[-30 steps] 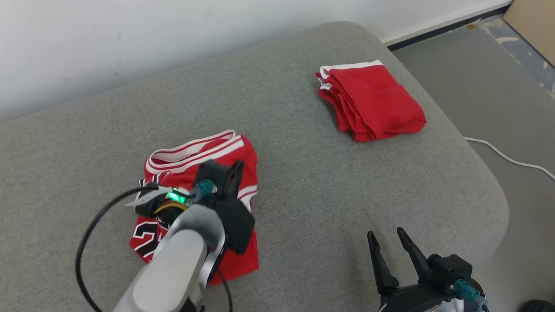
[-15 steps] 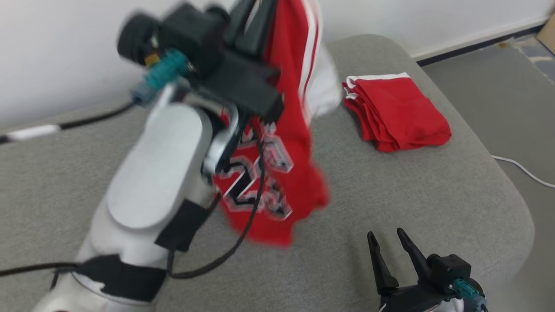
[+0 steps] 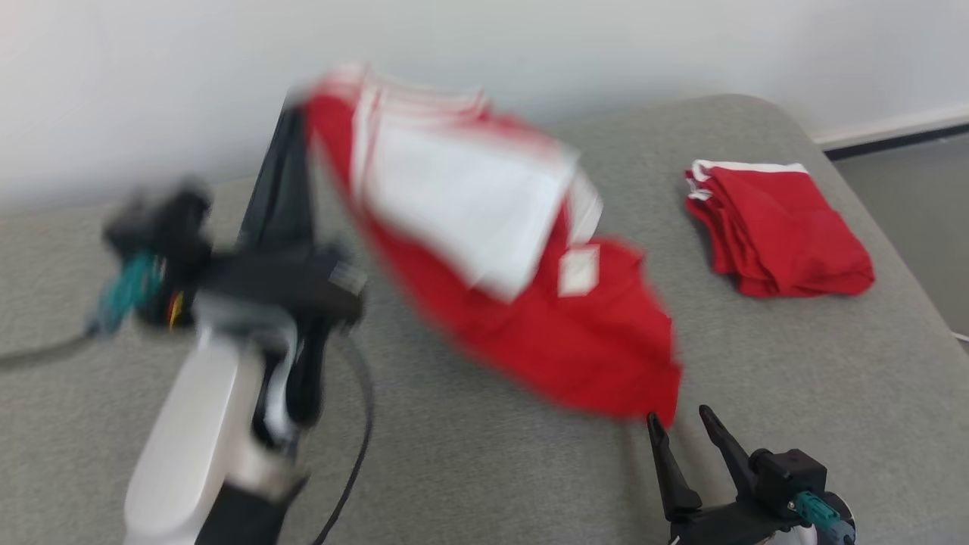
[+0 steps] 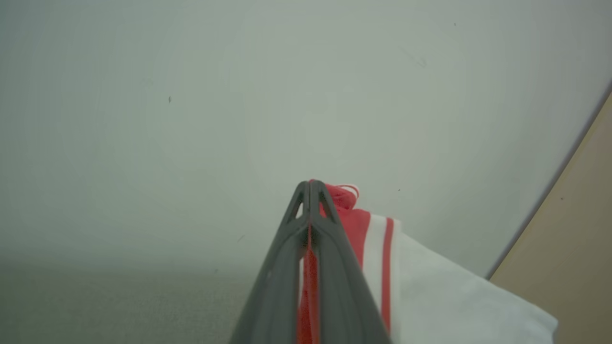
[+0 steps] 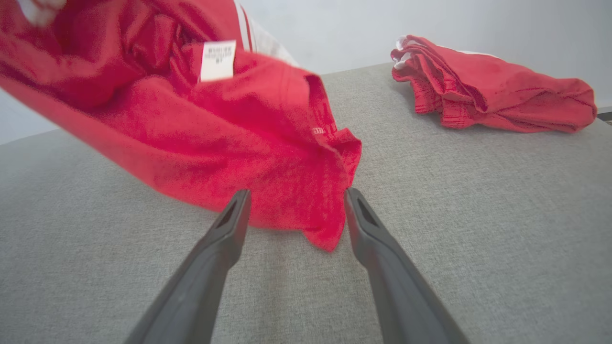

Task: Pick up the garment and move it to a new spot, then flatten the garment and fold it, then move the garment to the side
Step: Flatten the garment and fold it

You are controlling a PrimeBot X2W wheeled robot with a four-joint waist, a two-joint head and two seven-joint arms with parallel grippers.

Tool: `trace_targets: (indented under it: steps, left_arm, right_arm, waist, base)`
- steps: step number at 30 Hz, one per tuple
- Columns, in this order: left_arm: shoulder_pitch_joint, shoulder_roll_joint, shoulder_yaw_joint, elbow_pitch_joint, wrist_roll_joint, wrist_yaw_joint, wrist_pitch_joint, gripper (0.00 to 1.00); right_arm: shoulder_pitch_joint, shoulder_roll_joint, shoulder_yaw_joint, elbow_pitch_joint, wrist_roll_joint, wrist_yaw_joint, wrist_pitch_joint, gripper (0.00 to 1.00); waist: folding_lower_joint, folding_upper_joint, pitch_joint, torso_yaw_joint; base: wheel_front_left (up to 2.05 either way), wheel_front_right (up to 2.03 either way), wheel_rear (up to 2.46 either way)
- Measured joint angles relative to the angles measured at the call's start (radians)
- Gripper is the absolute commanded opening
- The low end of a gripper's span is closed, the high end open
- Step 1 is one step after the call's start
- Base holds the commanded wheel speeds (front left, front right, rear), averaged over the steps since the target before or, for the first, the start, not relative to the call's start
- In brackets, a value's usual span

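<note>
The left jaws are clamped shut on the top edge of the red garment [image 4: 356, 224]. Its red and white striped trim is pinched between them, and a small bunch of cloth pokes out just past the tips. The garment hangs from these jaws in the air above the grey padded surface [image 3: 757, 363], spread down and away to their right. It is blurred in the head view, with its white lining and a small white label [image 3: 579, 271] turned to the camera. Its lowest corner hangs just beyond the tips of the right jaws, in line with the gap between them; whether it touches the surface cannot be told. The right jaws stand wide open and empty, low over the surface, pointing at that corner. Well beyond the right jaws and off to their right, a folded red garment [image 5: 492, 91] with white trim lies on the surface. A black cable [image 3: 359, 446] loops under the left arm, behind its jaws. A pale wall [image 4: 191, 95] stands beyond the left jaws
</note>
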Motion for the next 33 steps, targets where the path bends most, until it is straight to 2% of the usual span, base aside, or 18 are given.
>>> trace_targets:
  steps: [2,5,14,15,16,23,27,30,33]
  left_arm:
    - [0.119,0.03,0.03,0.057,-0.019,0.006,-0.02,0.0]
    - [0.227,0.046,0.073,0.151,-0.061,0.004,-0.048,0.0]
    - [0.274,0.035,0.201,0.327,-0.18,-0.014,-0.101,0.0]
    - [0.279,0.034,0.211,0.343,-0.188,-0.015,-0.101,0.25]
    - [0.284,0.035,0.218,0.36,-0.197,-0.015,-0.102,1.0]
    - [0.313,0.063,0.24,0.371,-0.184,-0.038,-0.122,1.0]
    - [0.342,0.07,0.128,0.299,-0.109,-0.076,-0.083,1.0]
    - [0.37,0.073,0.027,0.225,-0.03,-0.073,-0.021,1.0]
    - [0.407,0.065,-0.033,0.171,0.013,-0.022,0.061,1.0]
  right_arm:
    - [-0.001,0.0,-0.002,-0.008,-0.007,0.0,0.002,1.0]
    - [-0.001,0.0,-0.01,-0.018,-0.018,0.0,0.011,1.0]
    - [0.0,-0.004,-0.009,-0.052,-0.033,0.0,0.043,1.0]
    - [0.0,-0.005,-0.008,-0.055,-0.033,0.0,0.045,1.0]
    - [0.001,-0.005,-0.006,-0.058,-0.033,0.0,0.046,1.0]
    - [0.019,-0.008,-0.002,-0.073,-0.033,0.0,0.062,1.0]
    - [0.023,-0.014,-0.005,-0.078,-0.033,0.0,0.063,1.0]
    - [0.027,-0.015,-0.009,-0.082,-0.033,0.0,0.064,1.0]
    - [0.032,-0.015,-0.011,-0.085,-0.033,0.0,0.064,1.0]
  waist:
    - [0.0,0.0,0.001,0.023]
    - [0.0,0.0,0.004,0.055]
    - [0.0,0.0,0.009,0.143]
    - [0.0,0.0,0.008,0.15]
    - [0.0,0.0,0.006,0.156]
    - [-0.0001,0.0,-0.015,0.17]
    - [0.0,0.0,-0.02,0.171]
    - [-0.0001,0.0,-0.023,0.171]
    - [0.0,0.0,-0.023,0.169]
  base:
    - [0.0,0.0,0.0]
    - [0.0,0.0,0.0]
    - [0.0,0.0,0.0]
    - [0.0,0.0,0.0]
    - [0.0,0.0,0.0]
    - [0.0,0.0,0.0]
    - [0.0,0.0,0.0]
    - [0.0,0.0,0.0]
    - [0.0,0.0,0.0]
